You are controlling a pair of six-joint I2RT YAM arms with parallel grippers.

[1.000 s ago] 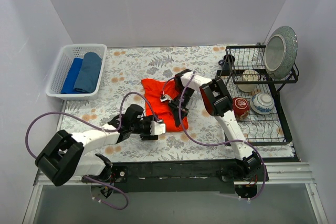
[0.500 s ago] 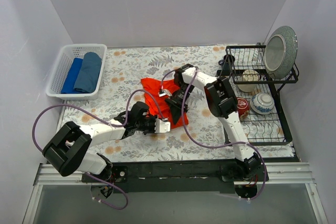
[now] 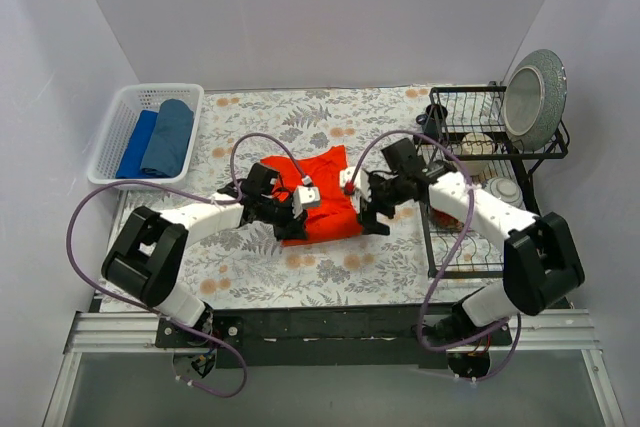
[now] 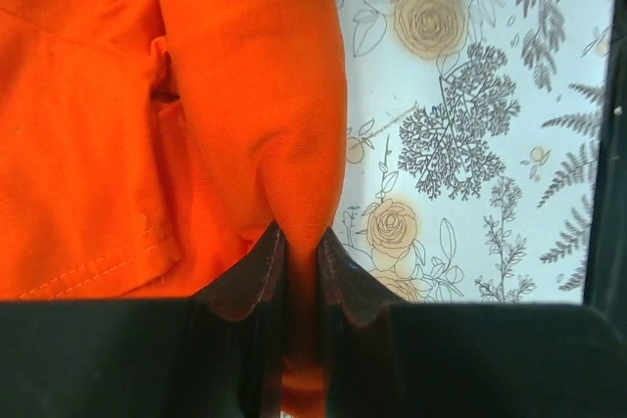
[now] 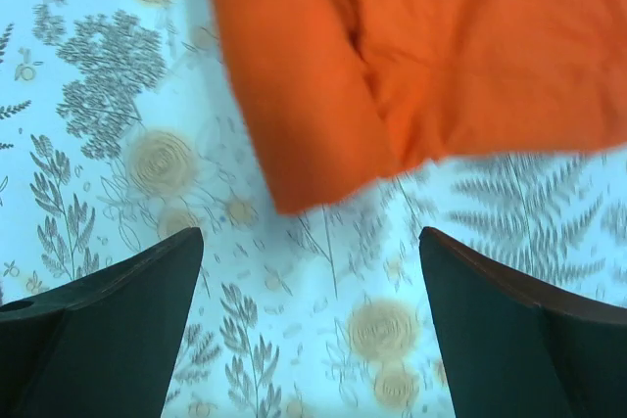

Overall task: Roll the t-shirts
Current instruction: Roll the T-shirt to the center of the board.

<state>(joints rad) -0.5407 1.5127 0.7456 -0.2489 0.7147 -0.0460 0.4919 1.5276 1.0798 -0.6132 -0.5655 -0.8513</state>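
Well left of the left gripper (image 4: 302, 247), a basket (image 3: 108, 147) held two blue t-shirts (image 3: 160, 139). That gripper pinched a fold of the orange t-shirt (image 4: 118, 124) on the bench (image 3: 250, 117); the right gripper (image 5: 312, 252) gaped wide just beside its edge, empty.
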